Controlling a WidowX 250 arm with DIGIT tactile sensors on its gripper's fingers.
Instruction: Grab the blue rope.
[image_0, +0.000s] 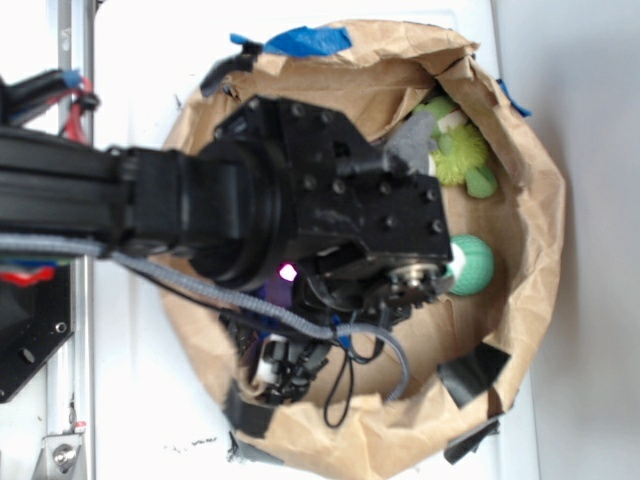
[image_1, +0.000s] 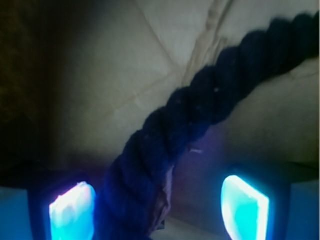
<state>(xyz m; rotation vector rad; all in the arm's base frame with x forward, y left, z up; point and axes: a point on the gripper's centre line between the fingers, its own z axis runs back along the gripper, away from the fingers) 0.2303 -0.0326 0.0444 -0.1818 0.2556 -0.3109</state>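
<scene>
Wrist view puts the blue rope (image_1: 195, 110) running from the upper right of the frame down to the bottom centre, passing between the two glowing fingertips (image_1: 245, 207) of the gripper (image_1: 157, 207). The jaws stand wide, with the rope nearer the left pad and a clear gap to the right one; nothing is clamped yet. Brown paper lies creased beneath the rope.

Exterior view has the arm (image_0: 300, 215) reaching from the left over a paper-lined bowl (image_0: 535, 200), hiding the rope under its body. A green ball (image_0: 472, 265) sits at the right, a spiky green toy (image_0: 458, 150) above it, both apart from the jaws. Straddling the rope this way looks like the set-up for closing on it.
</scene>
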